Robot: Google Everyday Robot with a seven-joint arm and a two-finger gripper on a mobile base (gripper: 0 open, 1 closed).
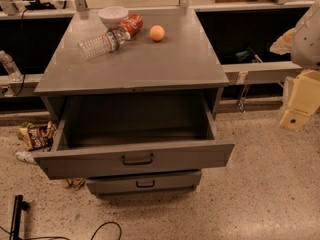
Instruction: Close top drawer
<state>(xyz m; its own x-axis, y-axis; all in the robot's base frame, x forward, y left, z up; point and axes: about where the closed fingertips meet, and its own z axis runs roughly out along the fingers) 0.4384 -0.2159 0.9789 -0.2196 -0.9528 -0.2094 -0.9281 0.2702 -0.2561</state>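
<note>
The top drawer (132,160) of the grey metal cabinet (135,64) is pulled far out toward me. Its inside shows empty. Its plain front panel has a small dark bar handle (137,159) at the centre. Below it a shorter-fronted grey drawer (144,182) is out only a little. My gripper (301,98) is at the right edge of the view, pale yellow under the white arm (307,31). It hangs to the right of the cabinet, apart from the drawer and about level with its right side wall.
On the cabinet top lie a white bowl (113,15), a red can (131,24), a clear plastic bottle (102,42) and an orange (157,32). A snack bag (36,134) lies on the floor at the left. Black cables (20,214) are at the bottom left.
</note>
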